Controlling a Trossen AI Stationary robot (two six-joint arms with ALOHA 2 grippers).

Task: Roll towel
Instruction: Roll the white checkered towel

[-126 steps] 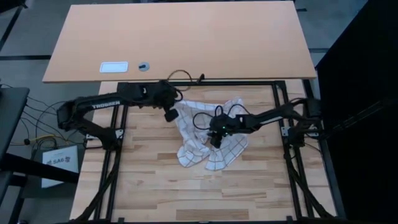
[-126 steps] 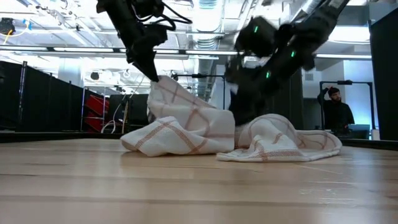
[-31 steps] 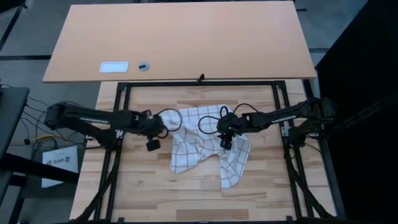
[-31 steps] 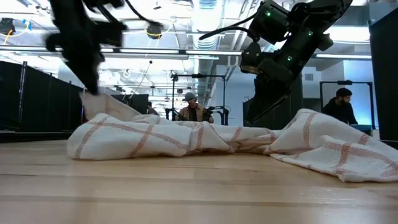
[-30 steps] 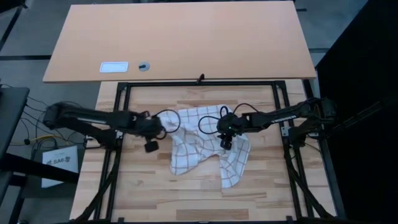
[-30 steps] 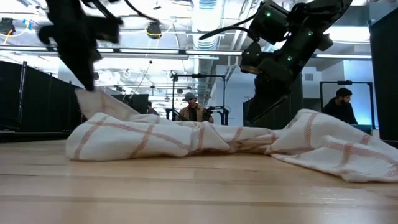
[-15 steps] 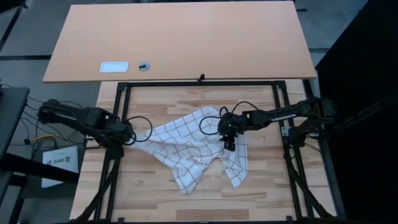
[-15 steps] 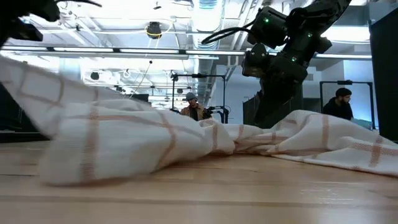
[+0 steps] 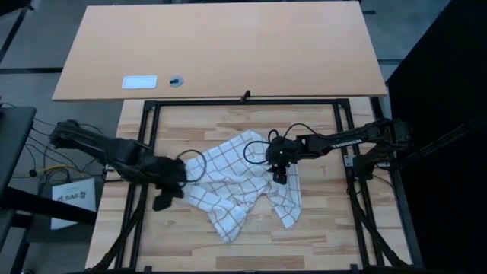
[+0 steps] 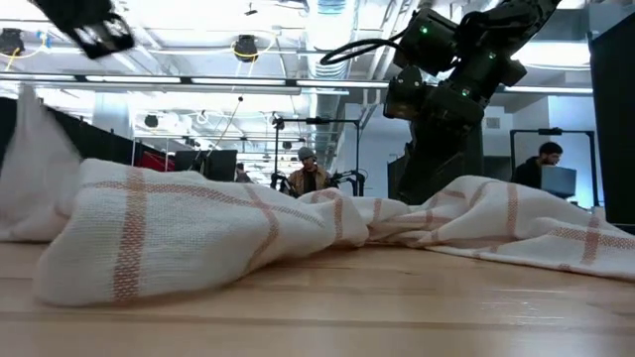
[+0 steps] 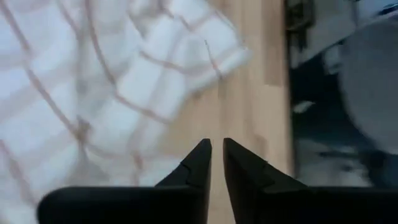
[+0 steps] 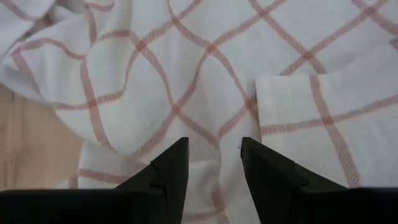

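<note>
The white towel (image 9: 228,183) with reddish-brown grid lines lies crumpled and partly spread on the wooden table, one lobe toward the near edge and another under the right arm. It also shows in the low view (image 10: 248,228). My left gripper (image 9: 162,202) is off the towel's left side near the table's left rail. In its wrist view (image 11: 216,146) the fingers stand a narrow gap apart with nothing between them, and the towel's corner (image 11: 227,53) lies ahead. My right gripper (image 9: 280,178) is open, pointing down over the towel's right part (image 12: 186,74). My right gripper (image 12: 211,149) has its open fingers on either side of a fold edge of the towel (image 12: 258,93), coming from above. I cannot tell whether the fingertips touch the cloth.
Black frame rails (image 9: 144,152) run along the table's left, right and far sides. A larger tan table (image 9: 228,46) stands beyond the far rail, with a white label and a small round thing on it. People (image 10: 303,174) show in the room behind.
My left gripper has drawn the towel's left corner toward the table's left edge, spreading the cloth out flatter and wider. It has then gone toward the near edge without the corner, which has dropped back. The towel's part under my right gripper has stayed in place.
</note>
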